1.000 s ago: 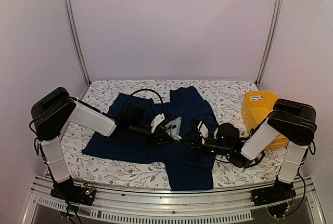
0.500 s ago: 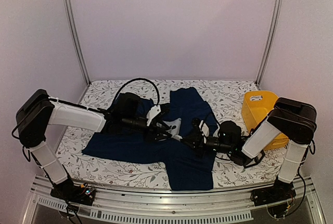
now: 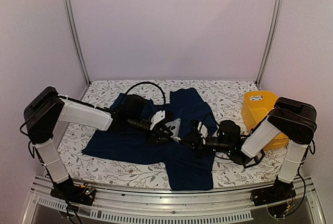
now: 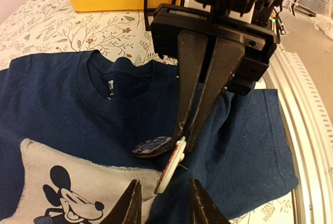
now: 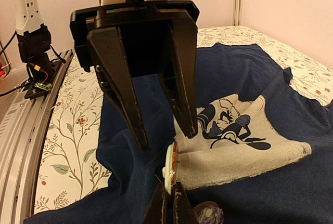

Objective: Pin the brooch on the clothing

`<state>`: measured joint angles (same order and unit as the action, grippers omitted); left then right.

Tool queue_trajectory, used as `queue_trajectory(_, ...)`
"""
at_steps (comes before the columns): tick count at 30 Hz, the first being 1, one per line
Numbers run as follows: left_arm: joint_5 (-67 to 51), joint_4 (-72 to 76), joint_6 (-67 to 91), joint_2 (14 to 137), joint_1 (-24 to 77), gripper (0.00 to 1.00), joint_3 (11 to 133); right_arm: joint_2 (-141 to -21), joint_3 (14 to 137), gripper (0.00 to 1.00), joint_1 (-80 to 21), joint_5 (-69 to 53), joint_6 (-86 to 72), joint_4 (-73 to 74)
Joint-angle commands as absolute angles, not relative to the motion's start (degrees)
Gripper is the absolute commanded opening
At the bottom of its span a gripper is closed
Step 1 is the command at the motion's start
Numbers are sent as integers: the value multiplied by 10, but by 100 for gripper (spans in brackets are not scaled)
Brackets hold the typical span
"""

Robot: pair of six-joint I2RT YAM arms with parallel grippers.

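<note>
The clothing (image 3: 182,167) is a navy T-shirt spread on the table, its pale mouse print (image 4: 57,177) bunched near the grippers. The brooch (image 5: 170,169) is a small white-backed disc standing on edge over the print's border, its pin pointing at the fabric. My right gripper (image 5: 169,203) is shut on the brooch's lower rim. Facing it, my left gripper (image 4: 164,206) is open, one finger on each side of the brooch (image 4: 170,166) with a gap on both sides. In the top view the left gripper (image 3: 165,130) and the right gripper (image 3: 183,138) meet over the shirt's chest.
A second dark, purple-patterned round badge (image 4: 152,146) lies on the shirt right beside the brooch. A yellow bin (image 3: 258,107) stands at the right of the floral table cover (image 3: 104,169). The shirt's collar (image 4: 112,91) lies just beyond the grippers.
The left arm drew back to the left, then returned to the brooch. Its fingers, nearly shut a second ago, now stand apart around the brooch. The right gripper held still.
</note>
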<state>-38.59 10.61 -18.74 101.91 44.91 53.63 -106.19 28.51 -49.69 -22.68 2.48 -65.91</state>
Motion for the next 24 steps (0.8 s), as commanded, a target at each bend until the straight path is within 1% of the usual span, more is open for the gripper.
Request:
queue_trajectory(1,-403,127,-201,1049,454,28,556,-1051,297,0,-494,-246,52,-656)
queue_trajectory(3,-399,127,-195,1056,454,21,565,-1050,299,0,-494,-249,56,-654)
queue_trajectory(7,-408,118,-192,1059,454,12,567,-1050,301,0,-494,-252,63,-649)
queue_trajectory(12,-422,114,-187,1058,457,5,568,-1048,303,0,-494,-252,72,-641)
queue_trajectory(14,-423,109,-187,1055,458,0,570,-1046,305,0,-494,-252,75,-637)
queue_trajectory(17,-422,108,-179,1050,458,0,568,-1043,309,0,-494,-247,77,-627)
queue_trajectory(22,-418,121,-144,1038,458,0,558,-1036,309,9,-494,-240,82,-602)
queue_trajectory(24,-417,127,-137,1032,458,0,549,-1032,307,15,-494,-235,82,-590)
